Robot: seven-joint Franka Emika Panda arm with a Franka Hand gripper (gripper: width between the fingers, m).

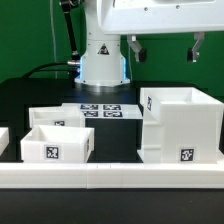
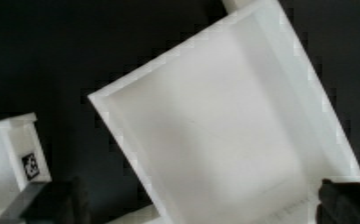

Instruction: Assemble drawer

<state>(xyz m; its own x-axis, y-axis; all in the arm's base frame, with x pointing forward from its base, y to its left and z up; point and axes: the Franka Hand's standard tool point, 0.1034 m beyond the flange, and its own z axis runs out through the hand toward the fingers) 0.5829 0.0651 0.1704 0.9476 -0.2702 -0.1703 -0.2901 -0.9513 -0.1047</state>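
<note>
Nearest to us runs a long white rail [image 1: 110, 176] across the front of the table. Just behind it stand the task's parts: the tall drawer box [image 1: 180, 125] on the exterior view's right, a small tagged tray [image 1: 55, 148] on its left, and a second tray [image 1: 62, 117] behind that one. The marker board [image 1: 100, 110] lies farther back, before the arm's base [image 1: 103, 62]. The gripper [image 1: 166, 50] hangs high above the box, spread wide and holding nothing. In the wrist view its fingertips [image 2: 35, 203] frame a broad white face [image 2: 212, 130] that we take to be the box's, lying askew to the jaws. We see the risk in that skew: on a straight descent a finger could land on a wall instead of astride it, shoving or tipping the box. A crooked pinch on smooth plastic might also let it swivel or slip into the neighbouring tray.
</note>
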